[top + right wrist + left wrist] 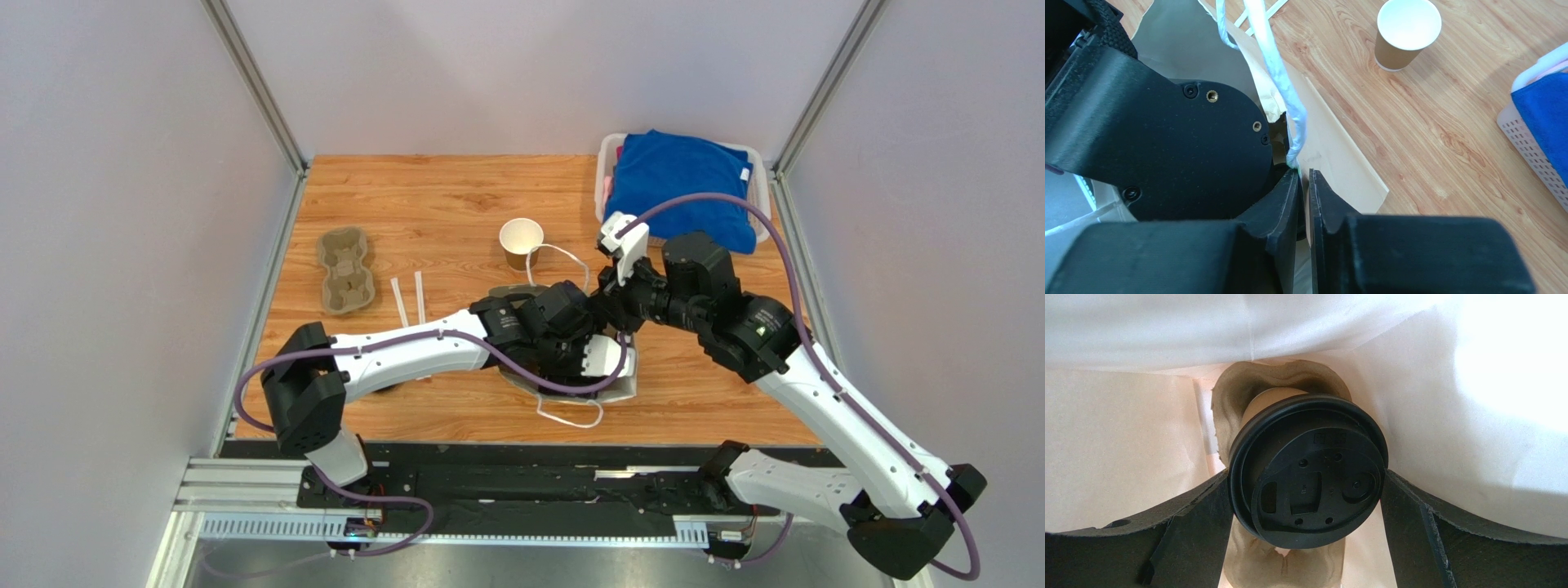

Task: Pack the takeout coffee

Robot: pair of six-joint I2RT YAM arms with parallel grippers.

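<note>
The takeout coffee [1309, 478], a brown cup with a black lid, is inside the white paper bag [620, 390]. It rests in a brown pulp cup holder [1229, 404] there. My left gripper [1306, 496] reaches into the bag, and its fingers [1198, 527] press both sides of the lid. In the top view the left gripper [586, 349] hides the coffee. My right gripper [1304, 177] is shut on the bag's upper edge [1333, 153] by a white handle [1281, 79] and holds the mouth open.
A lidless brown cup [520, 243] stands behind the bag and also shows in the right wrist view [1406, 32]. A pulp cup carrier [345, 270] and two white sticks [409, 298] lie at the left. A white basket [606, 159] with blue cloth [681, 184] stands at the back right.
</note>
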